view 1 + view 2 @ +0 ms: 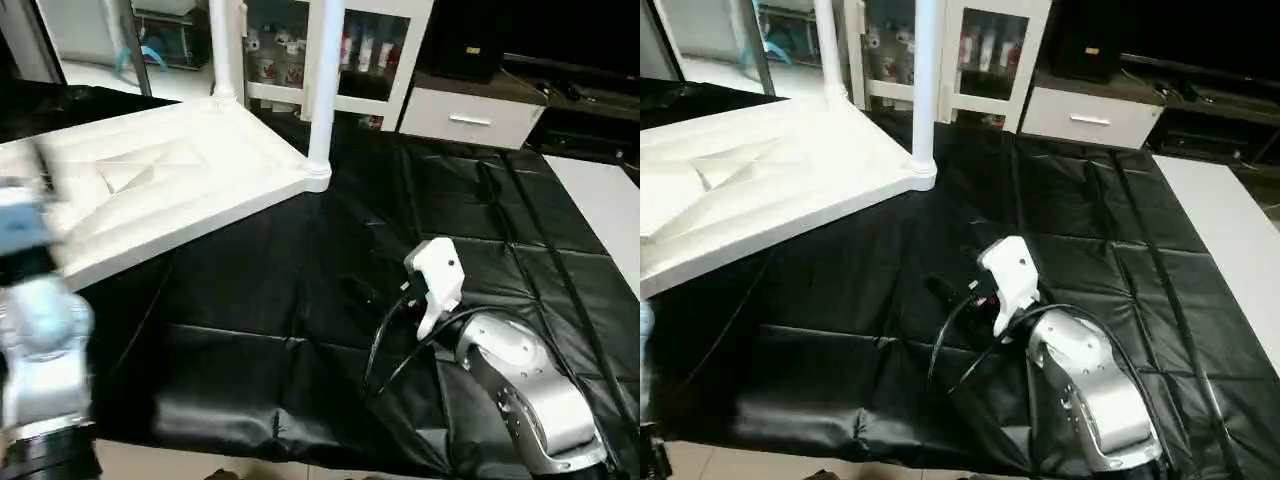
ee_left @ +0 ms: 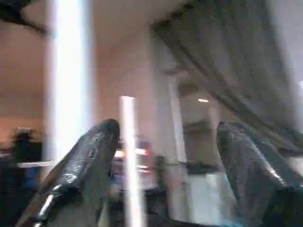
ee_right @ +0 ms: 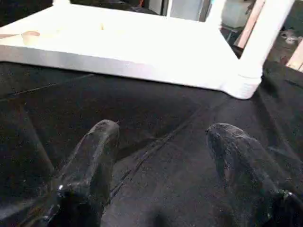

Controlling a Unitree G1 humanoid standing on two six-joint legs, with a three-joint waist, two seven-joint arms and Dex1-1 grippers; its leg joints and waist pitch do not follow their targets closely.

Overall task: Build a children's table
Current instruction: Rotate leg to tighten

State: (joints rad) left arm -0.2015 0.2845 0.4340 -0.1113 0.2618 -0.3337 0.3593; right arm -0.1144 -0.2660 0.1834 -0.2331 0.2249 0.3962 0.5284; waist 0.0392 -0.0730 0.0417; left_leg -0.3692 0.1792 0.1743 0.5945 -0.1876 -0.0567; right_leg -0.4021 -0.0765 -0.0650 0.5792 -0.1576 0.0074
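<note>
Two white tube legs [image 1: 322, 90] stand upright in the corner sockets of the upturned white tabletop [image 1: 170, 170], which lies ribbed side up on the black-covered work table [image 1: 500, 240], toward its far left part. From the head camera the nearer leg rises from the corner socket closest to the middle of the black cover, and the second leg [image 1: 224, 50] stands at the next corner farther back; behind them are a white shelf unit [image 1: 370, 50] with small bottles and a low white drawer cabinet [image 1: 1090, 118]. Only from above do the arms show whole: the silver right forearm [image 1: 1090, 395] reaches in from the lower right, black cables looping beside its white wrist housing, while the left arm [image 1: 40, 330] is a blurred shape at the left edge. The right wrist camera adds what the overhead pictures cannot (the fingers themselves): the right gripper [image 3: 161, 137] hovers low over the bare black cover with its two black fingers spread apart and nothing between them, the tabletop's socketed corner well ahead of it. The left wrist camera looks across the room, where the left gripper [image 2: 165, 142] likewise has its fingers apart and empty, a blurred white leg [image 2: 68, 75] upright beyond them.
</note>
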